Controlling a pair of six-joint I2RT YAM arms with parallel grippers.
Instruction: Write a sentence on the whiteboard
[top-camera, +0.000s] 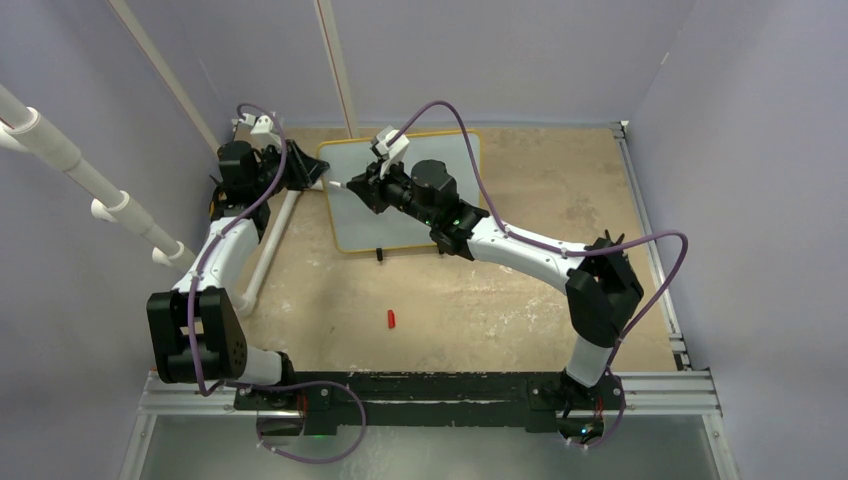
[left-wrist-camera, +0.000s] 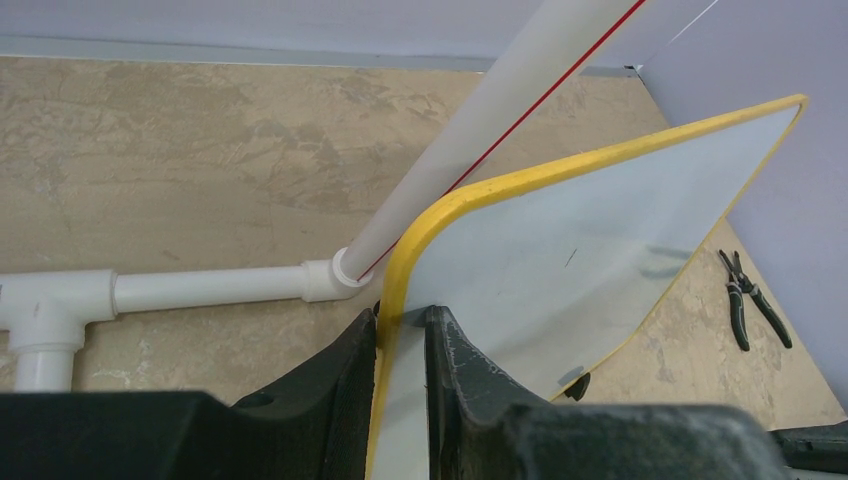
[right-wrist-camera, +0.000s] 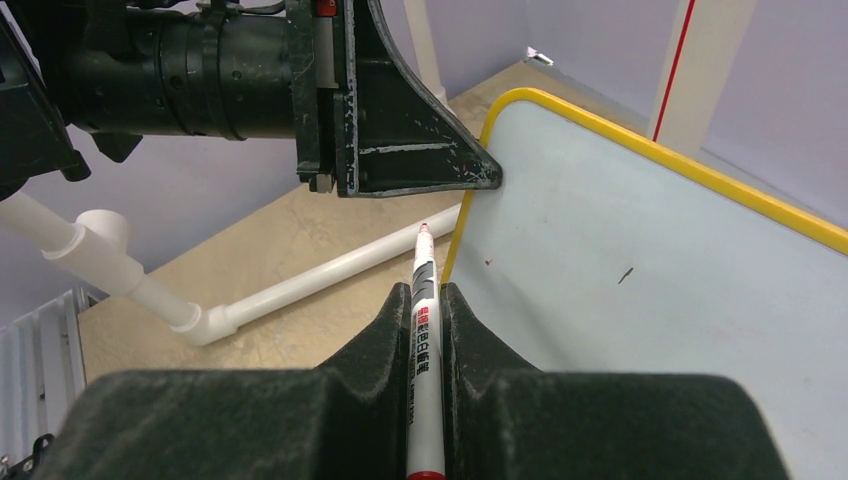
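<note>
From above, the blank whiteboard (top-camera: 372, 222) sits at twelve o'clock, my left gripper (top-camera: 303, 176) pinching its nine-o'clock edge; the left wrist shows pliers (left-wrist-camera: 750, 308) lying beyond at three; the right wrist shows my right gripper (right-wrist-camera: 427, 296) clamping the marker (right-wrist-camera: 423, 268), tip just beside the board's edge, so I judge writing has not begun and needs a touchdown clear of that left gripper.

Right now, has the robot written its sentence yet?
Not yet. Done: the red cap looks off, lying on the table. In hand: the left end effector clamps the whiteboard edge; the right end effector grips the marker, tip near the board. Left: the whole sentence; the board looks nearly blank.
</note>
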